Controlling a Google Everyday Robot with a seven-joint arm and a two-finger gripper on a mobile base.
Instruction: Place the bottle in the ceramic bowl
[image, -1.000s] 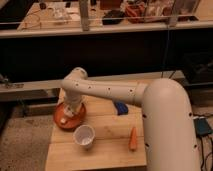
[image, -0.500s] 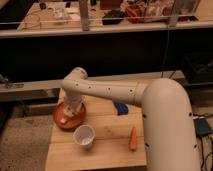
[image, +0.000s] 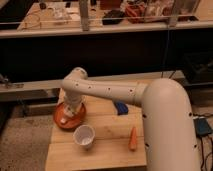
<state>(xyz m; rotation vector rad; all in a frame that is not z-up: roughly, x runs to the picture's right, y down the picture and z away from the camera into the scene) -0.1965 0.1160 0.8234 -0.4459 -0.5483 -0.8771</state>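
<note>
Ceramic bowl (image: 78, 124) partly covered, gripper (image: 71, 112) low over it, bottle indiscernible, grasp impossible to tell

Warm overhead light falls evenly on the bench (image: 110, 129) and the pale arm (image: 165, 110), which is brightest along its upper surface. The end effector (image: 71, 109), just above the ceramic bowl (image: 80, 122), shades that dish. The recess (image: 125, 55) behind lies dark; the far counter (image: 50, 17) is brightly lit.

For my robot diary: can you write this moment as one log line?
gripper: low over ceramic bowl | bottle: cannot make out | white cup: beside bowl, nearer camera
</note>
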